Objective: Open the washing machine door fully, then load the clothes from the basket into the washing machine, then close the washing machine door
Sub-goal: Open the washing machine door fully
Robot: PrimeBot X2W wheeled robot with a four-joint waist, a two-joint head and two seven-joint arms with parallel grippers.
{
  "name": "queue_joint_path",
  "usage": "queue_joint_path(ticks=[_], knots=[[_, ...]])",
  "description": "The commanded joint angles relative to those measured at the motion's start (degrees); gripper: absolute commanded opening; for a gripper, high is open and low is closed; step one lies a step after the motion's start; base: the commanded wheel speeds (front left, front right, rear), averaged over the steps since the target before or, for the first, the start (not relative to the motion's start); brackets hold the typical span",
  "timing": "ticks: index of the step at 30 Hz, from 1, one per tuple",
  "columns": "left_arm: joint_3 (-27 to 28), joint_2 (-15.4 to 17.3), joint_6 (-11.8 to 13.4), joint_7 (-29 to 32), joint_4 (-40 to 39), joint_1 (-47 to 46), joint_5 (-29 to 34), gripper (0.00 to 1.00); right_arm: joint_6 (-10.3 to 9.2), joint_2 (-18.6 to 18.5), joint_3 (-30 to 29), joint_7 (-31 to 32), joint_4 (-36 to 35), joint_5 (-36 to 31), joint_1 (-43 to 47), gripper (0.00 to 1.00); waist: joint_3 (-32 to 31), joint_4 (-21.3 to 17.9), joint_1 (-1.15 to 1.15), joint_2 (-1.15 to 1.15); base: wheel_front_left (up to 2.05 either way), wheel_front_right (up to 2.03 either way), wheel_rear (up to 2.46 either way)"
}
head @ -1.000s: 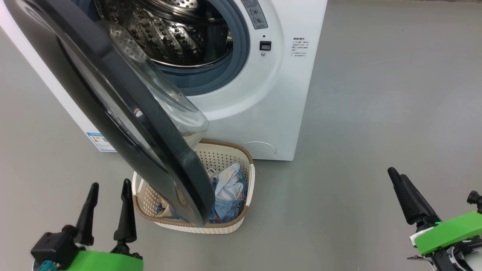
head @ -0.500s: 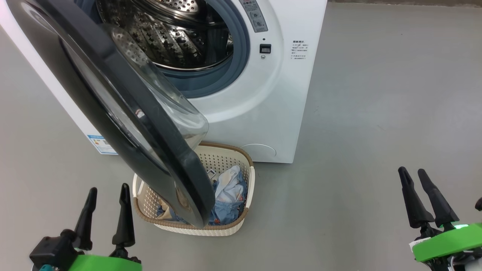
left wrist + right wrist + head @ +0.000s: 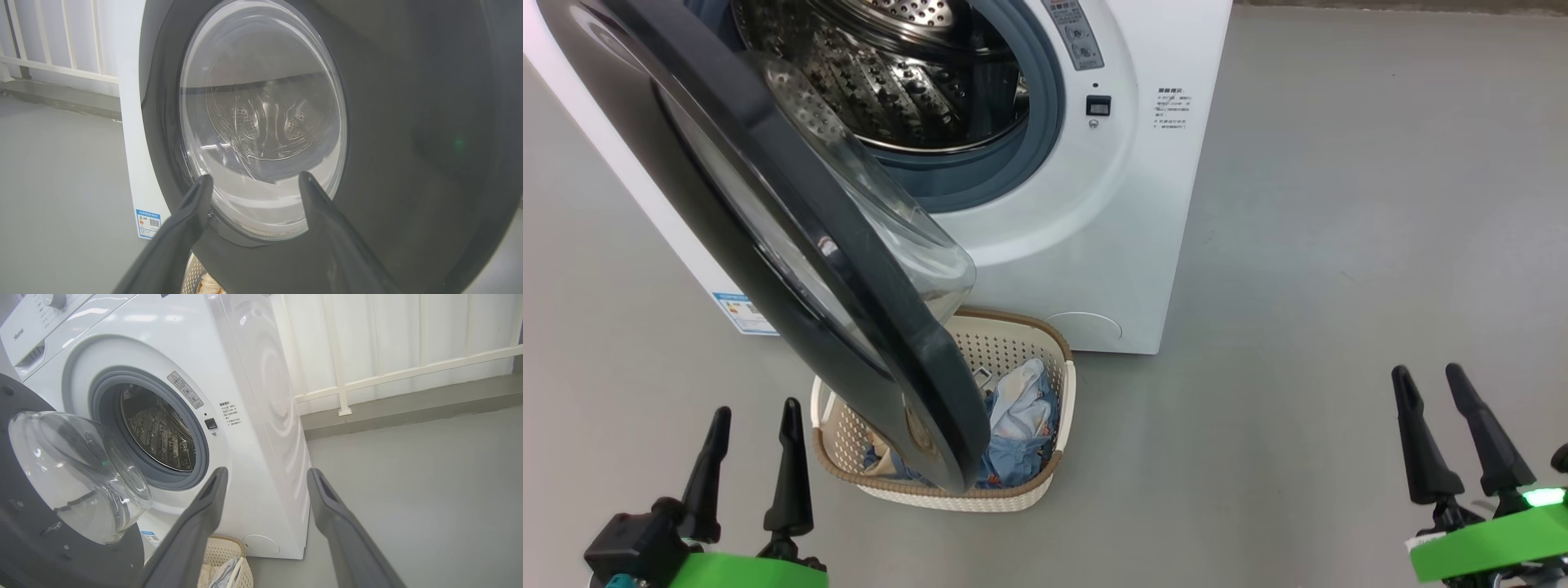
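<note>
Door swung out, laundry in the basket, both end effectors open.
The washing machine door [image 3: 825, 261] crosses the head view's upper left and centre, overhanging the basket [image 3: 1013, 490] of clothes [image 3: 1023, 412] at bottom centre, before the washing machine [image 3: 1127, 245]. The left end effector [image 3: 756, 408], lower left, and right end effector [image 3: 1427, 371], lower right, grip nothing.

Smooth grey floor [image 3: 1339, 245] bearing two objects: the white washing machine [image 3: 1094, 245], standing upright, and the cream perforated basket [image 3: 947, 494], set on the floor just before the machine's lower front.
</note>
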Motion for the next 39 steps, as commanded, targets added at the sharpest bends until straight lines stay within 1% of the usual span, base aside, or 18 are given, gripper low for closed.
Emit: queue_joint_path(ticks=[1,9,17,21,23,26,28,31,35,39], knots=[[1.9,1.2,0.4,-0.7,-1.7,-0.9,-0.5,1.00,0.32,-0.8,1.1,-0.7,-1.1,-0.2,0.7,1.00,0.0,0.0,0.00,0.00,0.00,0.00,0.00],[1.9,1.3,0.6,-0.7,-1.7,-1.0,-0.7,1.00,0.32,-0.3,0.9,-0.7,-0.2,-2.8,1.1,1.00,0.2,0.1,0.00,0.00,0.00,0.00,0.00],[1.9,1.5,0.8,-0.7,-1.9,-1.0,-0.8,1.00,0.32,0.1,0.3,-0.7,-0.3,-4.0,1.3,1.00,0.5,0.0,0.00,0.00,0.00,0.00,0.00],[2.9,1.3,1.8,-0.7,-2.9,-1.4,-1.5,1.00,0.32,-0.2,0.8,-0.7,-0.2,-5.0,1.3,1.00,0.6,0.0,0.00,0.00,0.00,0.00,0.00],[4.2,1.5,2.6,-0.6,-4.2,-1.8,-2.1,0.00,0.32,0.0,0.9,-0.7,-0.2,-4.9,1.2,1.00,0.6,0.0,0.00,0.00,0.00,0.00,0.00],[6.9,2.0,4.6,-0.6,-8.2,-2.4,-2.7,0.00,0.32,0.1,0.9,-0.7,-0.3,-5.1,1.3,1.00,0.4,0.1,0.00,0.00,0.00,0.00,0.00],[8.1,2.3,5.8,-0.5,-12.5,-2.8,-2.8,0.00,0.32,0.2,0.9,-0.7,-0.3,-5.3,1.4,1.00,0.3,0.0,0.00,0.00,0.00,0.00,0.00],[7.7,2.5,6.6,1.4,-20.6,-3.3,-2.7,0.00,0.32,0.2,0.7,-0.7,-0.7,-5.5,1.5,1.00,0.1,0.0,0.00,0.00,0.00,0.00,0.00],[3.0,1.3,6.6,5.6,-31.2,-4.0,-2.3,0.00,0.32,0.6,0.6,-0.7,-0.9,-5.7,1.5,1.00,0.1,-0.3,0.00,0.00,0.00,0.00,0.00],[-4.8,-0.4,6.0,10.4,-37.6,-5.1,-1.4,0.00,0.32,0.9,0.5,-0.7,-1.0,-5.9,1.4,1.00,0.3,-0.7,0.00,0.00,0.00,0.00,0.00]])
